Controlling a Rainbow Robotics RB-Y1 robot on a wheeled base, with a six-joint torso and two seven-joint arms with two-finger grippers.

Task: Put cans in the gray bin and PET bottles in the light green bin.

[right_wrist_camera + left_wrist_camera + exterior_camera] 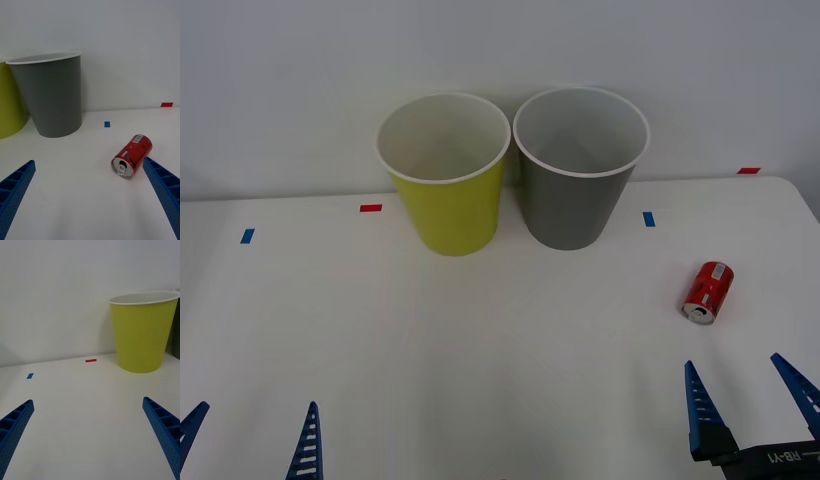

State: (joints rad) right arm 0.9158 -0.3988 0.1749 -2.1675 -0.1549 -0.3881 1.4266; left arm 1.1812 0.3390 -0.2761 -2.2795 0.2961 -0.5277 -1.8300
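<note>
So my left gripper (250,440) is parked raised at the near edge of the table (480,350), fingers spread wide with nothing between them. Ahead of it and off toward my right side stands the light green bin (448,205), upright, and nothing on that side needs picking up as far as I can tell.

Next over is the gray bin (575,190), just beside the green one, rims nearly touching. That's where the can goes.

Then the can (708,291) itself: it's lying on its side, ahead of my right gripper (752,405) and a touch toward its outer finger, well apart from the gray bin. Its long axis runs mostly away from me, tilted a bit, with the silver top end pointing back at the gripper. In the right wrist view the can (132,156) sits close to one finger rather than centred.

Right gripper is spread open too, empty, and clearly the nearer arm. I reckon it takes this one, after a small shift outward to centre.
</note>
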